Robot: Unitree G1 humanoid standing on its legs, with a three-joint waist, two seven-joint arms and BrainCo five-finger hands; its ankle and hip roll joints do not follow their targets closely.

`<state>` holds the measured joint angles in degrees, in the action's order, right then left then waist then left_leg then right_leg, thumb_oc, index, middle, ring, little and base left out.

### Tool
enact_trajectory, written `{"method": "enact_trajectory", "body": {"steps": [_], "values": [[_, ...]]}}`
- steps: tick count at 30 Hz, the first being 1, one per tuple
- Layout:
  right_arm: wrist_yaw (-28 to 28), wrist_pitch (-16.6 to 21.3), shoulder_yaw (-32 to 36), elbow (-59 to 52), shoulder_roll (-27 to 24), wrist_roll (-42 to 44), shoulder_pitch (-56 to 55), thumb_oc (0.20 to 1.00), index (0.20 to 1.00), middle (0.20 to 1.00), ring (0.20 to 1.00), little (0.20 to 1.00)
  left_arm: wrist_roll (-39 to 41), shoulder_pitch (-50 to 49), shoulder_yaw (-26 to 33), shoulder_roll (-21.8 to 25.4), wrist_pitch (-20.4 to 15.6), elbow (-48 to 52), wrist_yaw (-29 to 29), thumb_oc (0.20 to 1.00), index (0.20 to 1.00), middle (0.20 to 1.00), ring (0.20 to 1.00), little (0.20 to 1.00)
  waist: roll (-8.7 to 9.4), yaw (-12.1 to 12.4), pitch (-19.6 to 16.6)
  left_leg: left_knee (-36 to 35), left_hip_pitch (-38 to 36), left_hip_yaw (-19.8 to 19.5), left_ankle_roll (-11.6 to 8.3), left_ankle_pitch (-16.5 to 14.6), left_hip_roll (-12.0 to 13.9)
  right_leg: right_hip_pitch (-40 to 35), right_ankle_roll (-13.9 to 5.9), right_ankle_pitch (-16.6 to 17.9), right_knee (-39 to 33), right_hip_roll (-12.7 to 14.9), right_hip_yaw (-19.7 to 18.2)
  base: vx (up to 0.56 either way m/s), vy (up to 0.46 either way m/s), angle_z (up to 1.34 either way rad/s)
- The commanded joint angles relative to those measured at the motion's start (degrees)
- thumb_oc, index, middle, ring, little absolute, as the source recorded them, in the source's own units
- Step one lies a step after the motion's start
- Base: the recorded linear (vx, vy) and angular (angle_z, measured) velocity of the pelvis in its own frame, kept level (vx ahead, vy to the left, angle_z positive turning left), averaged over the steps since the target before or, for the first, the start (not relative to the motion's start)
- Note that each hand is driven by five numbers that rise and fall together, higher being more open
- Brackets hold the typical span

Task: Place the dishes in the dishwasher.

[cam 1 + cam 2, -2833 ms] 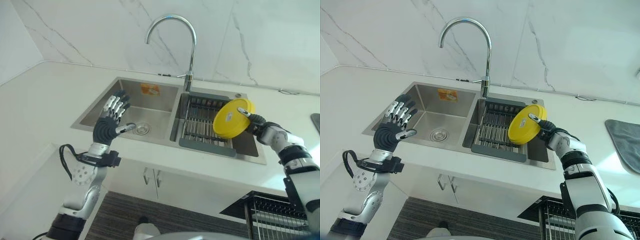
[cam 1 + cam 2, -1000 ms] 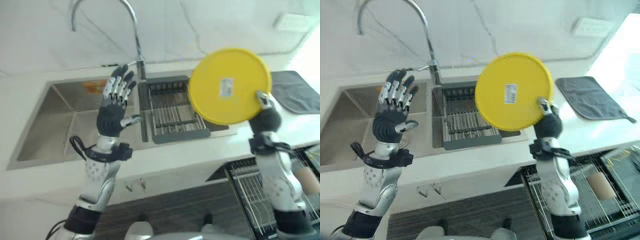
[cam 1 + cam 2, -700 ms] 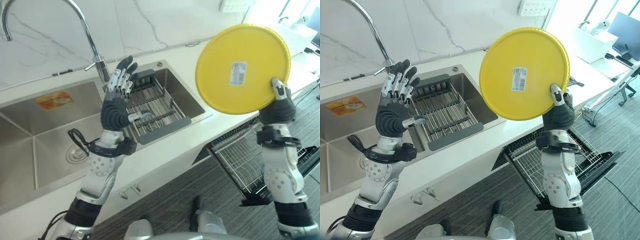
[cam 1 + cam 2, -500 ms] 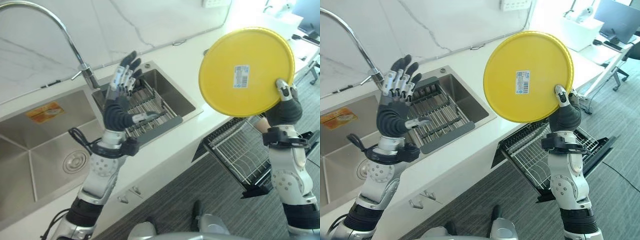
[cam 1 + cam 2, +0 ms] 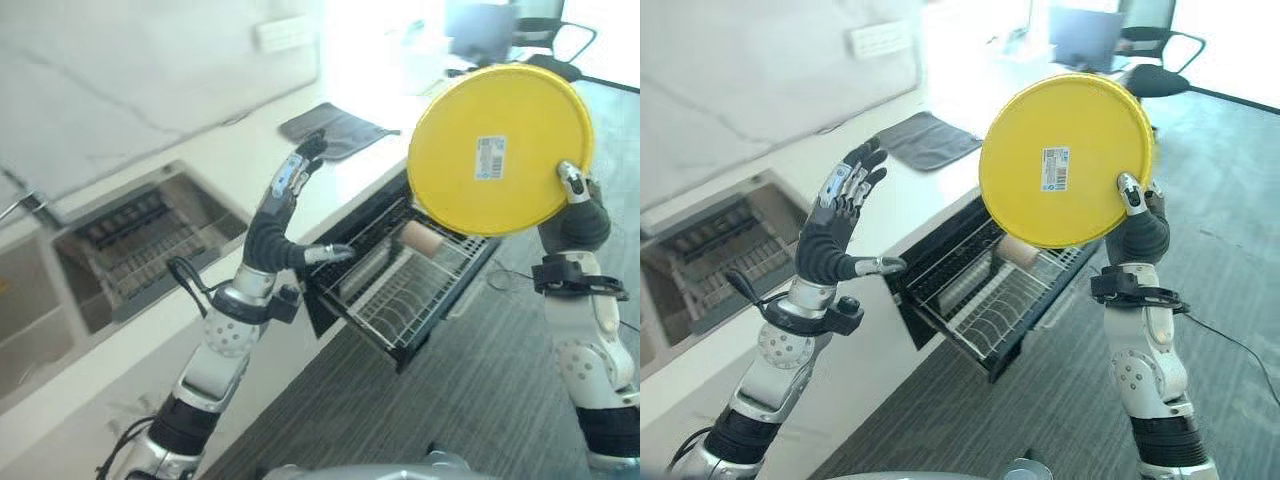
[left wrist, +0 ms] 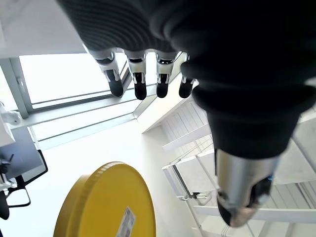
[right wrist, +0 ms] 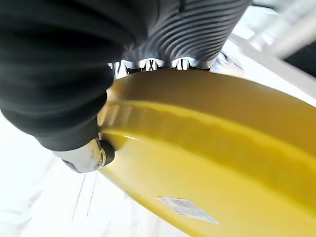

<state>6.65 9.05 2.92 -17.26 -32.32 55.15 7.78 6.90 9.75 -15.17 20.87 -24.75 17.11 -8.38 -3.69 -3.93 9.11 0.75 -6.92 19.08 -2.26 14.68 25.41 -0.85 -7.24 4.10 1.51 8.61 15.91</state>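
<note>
A round yellow plate [image 5: 500,150] with a white label on its underside is held upright in the air, above the pulled-out dishwasher rack [image 5: 415,285]. My right hand [image 5: 572,212] pinches its lower right rim, thumb on the near face; the right wrist view shows the plate [image 7: 207,163] clamped between thumb and fingers. My left hand [image 5: 278,225] is raised open over the counter edge, fingers straight, left of the rack. The plate [image 6: 106,202] also appears in the left wrist view beyond the straight fingers [image 6: 138,81].
The rack [image 5: 990,290] holds a brownish cup [image 5: 420,238] lying on its side. A grey mat [image 5: 335,127] lies on the white counter [image 5: 210,170]. The sink with its drainer [image 5: 140,245] is at the left. Grey carpet floor [image 5: 480,400] lies below.
The camera has swung right: the sink slid to the left and the open dishwasher rack now sits in the middle. The plate stays held high in my right hand; the left hand stays open.
</note>
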Motion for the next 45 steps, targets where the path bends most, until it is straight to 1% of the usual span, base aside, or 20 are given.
{"method": "enact_trajectory", "body": {"steps": [1, 3, 5, 6, 7, 11, 14, 17, 18, 19, 21, 25, 28, 29, 32, 33, 35, 37, 39, 45], "values": [[-2.46, 0.03, 2.96, -7.06, 5.12, -0.14, 4.39, 0.200, 0.200, 0.200, 0.200, 0.200, -3.16, 0.23, 0.64, 6.94, -2.10, 3.95, -2.90, 1.000, 1.000, 1.000, 1.000, 1.000, 6.53, 2.28, 0.67, -3.08, 0.63, 2.31, -8.25, -6.72, -4.01, -8.06, 0.64, -5.04, -4.89, -0.96, 2.87, -0.13, -0.340, -0.23], [-2.27, 0.01, 3.39, -7.04, 4.05, 0.46, 4.28, 0.200, 0.200, 0.200, 0.200, 0.200, -3.54, -0.26, 0.31, 6.45, -3.40, 3.24, -3.02, 1.000, 1.000, 1.000, 1.000, 1.000, 7.19, 1.63, 1.02, 3.22, 1.86, 5.49, -7.11, -10.50, -5.94, -8.47, 1.16, -4.79, -5.87, -0.80, 4.82, -0.10, -0.224, 0.14], [-1.62, 1.45, 2.66, -5.91, 3.05, -0.99, 5.23, 0.200, 0.200, 0.200, 0.200, 0.200, -4.18, -1.50, 0.08, 6.32, -4.18, 4.39, -2.98, 1.000, 1.000, 1.000, 1.000, 1.000, 7.42, 3.08, 1.47, 12.44, 6.20, 4.23, -4.51, -16.78, -14.25, -9.23, 1.41, -5.22, -6.07, -0.55, 5.16, -0.02, -0.073, 0.08], [-0.27, 2.53, 2.22, -5.96, 3.44, -3.77, 5.15, 0.200, 0.200, 0.200, 0.200, 0.200, -3.07, -1.42, 0.57, 6.32, -3.59, 5.63, -1.36, 1.000, 1.000, 1.000, 1.000, 1.000, 7.32, 3.60, 1.63, 12.60, 7.12, 6.89, -3.00, -19.24, -16.52, -9.87, 0.97, -5.77, -5.36, -0.33, 6.60, 0.03, 0.042, -0.05], [0.14, 3.05, 1.84, -5.86, 3.82, -4.67, 5.11, 0.200, 0.200, 0.200, 0.200, 0.200, -2.72, -1.30, 0.77, 6.52, -3.52, 5.74, -0.87, 1.000, 1.000, 1.000, 1.000, 1.000, 7.07, 3.47, 1.65, 10.80, 6.23, 8.18, -2.37, -19.68, -16.72, -9.48, 0.75, -5.97, -4.56, -0.21, 7.04, 0.15, 0.161, 0.31], [0.64, 3.65, -0.12, -6.29, 5.66, -10.93, 3.91, 0.200, 0.200, 0.200, 0.200, 0.200, -3.01, -0.20, 0.40, 7.05, -1.06, 5.78, -1.78, 1.000, 1.000, 1.000, 1.000, 1.000, 6.39, 4.34, 1.44, 5.11, 2.11, 3.05, 0.04, -20.50, -20.35, -8.64, -0.19, -6.93, -0.86, 0.44, 5.65, 0.14, 0.245, 0.62], [2.38, 5.00, 1.48, -6.71, 5.23, -16.45, 2.74, 0.200, 0.200, 0.200, 0.200, 0.200, -3.02, 0.44, 0.32, 7.55, 1.04, 5.23, 0.60, 1.000, 1.000, 1.000, 1.000, 1.000, 6.79, 4.94, 1.33, 1.16, 0.10, 0.68, 1.90, -20.69, -22.57, -6.33, -1.85, -6.08, 8.21, 2.56, 6.76, 0.17, 0.254, 0.34], [3.06, 5.98, 2.79, -7.12, 5.87, -16.51, 1.60, 0.200, 0.200, 0.200, 0.200, 0.200, -2.98, 0.04, 0.95, 8.28, 1.03, 4.80, 5.29, 1.000, 1.000, 1.000, 1.000, 1.000, 6.01, 5.47, 2.43, -0.07, 0.20, -2.09, 3.64, -20.99, -22.43, 1.46, -2.05, -3.36, 27.93, 6.16, 7.00, 0.07, 0.158, 0.29], [2.38, 6.29, 3.27, -6.91, 6.30, -15.47, 1.32, 0.200, 0.200, 0.200, 0.200, 0.200, -3.06, 0.24, 1.04, 8.56, 0.99, 4.69, 7.32, 1.000, 1.000, 1.000, 1.000, 1.000, 5.98, 5.35, 2.89, -0.33, 0.29, -3.39, 3.63, -20.90, -22.27, 2.99, -1.56, -3.50, 28.19, 6.27, 5.59, 0.04, -0.003, 0.71], [1.99, 6.28, 3.36, -6.77, 6.51, -15.18, 1.38, 0.200, 0.200, 0.200, 0.200, 0.200, -3.29, 0.56, 0.99, 8.74, 0.95, 4.65, 8.11, 1.000, 1.000, 1.000, 1.000, 1.000, 5.96, 5.36, 2.83, -0.45, 0.58, -3.88, 3.49, -20.61, -22.03, 3.30, -1.10, -3.12, 26.10, 6.25, 5.44, 0.08, -0.222, 0.75], [1.13, 7.24, 2.83, -5.54, 6.69, -14.46, 1.89, 0.200, 0.200, 0.200, 0.200, 0.200, -2.89, 2.23, -0.21, 10.14, 1.65, 3.69, 9.83, 1.000, 1.000, 1.000, 1.000, 1.000, 6.89, 5.29, 2.59, 0.15, 0.81, -5.56, 2.07, -20.73, -21.65, 1.44, -1.69, -1.74, 10.94, 7.43, 3.88, 0.11, -0.384, 0.72], [3.22, 7.31, 1.11, -6.27, 7.23, -15.82, 3.16, 0.200, 0.200, 0.200, 0.200, 0.200, -4.67, 3.41, -3.17, 10.58, 4.05, 2.02, 10.24, 1.000, 1.000, 1.000, 1.000, 1.000, 7.46, 3.99, 1.57, 0.83, -0.07, -8.64, 0.05, -22.21, -19.94, -0.37, -5.13, 6.45, -4.41, 9.89, -3.26, 0.15, -0.481, 0.53], [2.28, 4.83, 0.41, -6.06, 7.16, -13.25, 4.40, 0.200, 0.200, 0.200, 0.200, 0.200, -5.86, 1.61, -2.29, 11.23, 5.68, 2.66, 12.13, 1.000, 1.000, 1.000, 1.000, 1.000, 7.44, 4.78, 0.88, 2.79, -0.63, -8.69, -1.47, -22.94, -16.00, -0.95, -5.65, 4.08, -4.25, 9.03, -1.75, 0.08, -0.707, 0.43], [2.12, 2.70, 0.44, -6.17, 6.30, -11.26, 5.35, 0.200, 0.200, 0.200, 0.200, 0.200, -6.20, -0.05, -2.09, 11.79, 6.22, 2.83, 11.55, 1.000, 1.000, 1.000, 1.000, 1.000, 7.17, 3.97, 0.48, 3.01, -1.27, -8.55, -2.36, -22.17, -14.42, -1.51, -5.39, 1.53, -4.74, 6.36, -3.54, 0.04, -0.680, -0.08], [2.44, 0.90, -0.46, -6.47, 4.85, -12.40, 6.57, 0.200, 0.200, 0.200, 0.200, 0.200, -5.26, -1.83, -1.60, 11.35, 5.88, 3.28, 12.59, 1.000, 1.000, 1.000, 1.000, 1.000, 6.51, 3.69, 0.42, 7.94, 1.32, -6.08, -5.18, -16.27, -10.80, -3.09, -2.57, 0.36, -6.37, 3.72, -3.49, -0.02, -0.344, -0.39], [2.50, 1.61, -0.87, -6.16, 3.92, -12.95, 6.87, 0.200, 0.200, 0.200, 0.200, 0.200, -5.55, -2.07, -2.12, 10.82, 5.22, 2.90, 12.51, 1.000, 1.000, 1.000, 1.000, 1.000, 6.47, 3.88, 0.84, 12.03, 4.72, -7.02, -5.57, -15.76, -11.08, -3.45, -1.49, -0.19, -6.51, 3.24, -3.16, -0.05, -0.206, -0.10], [3.86, 2.80, -0.72, -5.21, 2.68, -13.96, 7.78, 0.200, 0.200, 0.200, 0.200, 0.200, -3.41, -1.28, -2.30, 11.04, 3.94, 1.48, 12.77, 1.000, 1.000, 1.000, 1.000, 1.000, 5.05, 2.91, 1.06, 1.62, 4.77, -3.23, -6.71, -12.67, -9.80, -3.80, -2.35, -0.73, -6.51, 3.42, -1.13, -0.02, 0.051, 0.14], [3.82, 3.39, -0.57, -4.97, 2.87, -15.44, 7.81, 0.200, 0.200, 0.200, 0.200, 0.200, -3.50, -0.75, -2.36, 10.74, 3.65, 0.89, 12.73, 1.000, 1.000, 1.000, 1.000, 1.000, 4.62, 2.37, 0.90, -0.94, 3.54, -3.34, -6.92, -11.62, -9.69, -3.64, -2.47, -0.37, -6.51, 3.89, -0.55, 0.01, 0.138, 0.62], [3.84, 3.79, -0.85, -5.05, 3.26, -18.09, 8.00, 0.200, 0.200, 0.200, 0.200, 0.200, -3.23, -0.28, -2.83, 10.92, 3.79, -0.21, 10.95, 1.000, 1.000, 1.000, 1.000, 1.000, 4.04, 2.02, 0.90, -2.92, 2.50, -6.91, -6.10, -12.48, -11.44, -3.22, -2.69, -0.11, -6.51, 4.02, -2.26, 0.07, 0.145, 0.36], [2.63, 3.27, 2.52, -6.67, 1.36, -29.12, 3.42, 0.200, 0.200, 0.200, 0.200, 0.200, -1.62, -6.22, 0.85, 12.52, 2.46, -0.30, 14.98, 1.000, 1.000, 1.000, 1.000, 1.000, 4.13, 2.99, -0.53, -5.16, -2.01, -4.74, -5.68, -14.28, -12.07, -4.74, -4.78, 0.16, -6.51, 6.13, 0.25, 0.17, 0.074, -0.09]]}}
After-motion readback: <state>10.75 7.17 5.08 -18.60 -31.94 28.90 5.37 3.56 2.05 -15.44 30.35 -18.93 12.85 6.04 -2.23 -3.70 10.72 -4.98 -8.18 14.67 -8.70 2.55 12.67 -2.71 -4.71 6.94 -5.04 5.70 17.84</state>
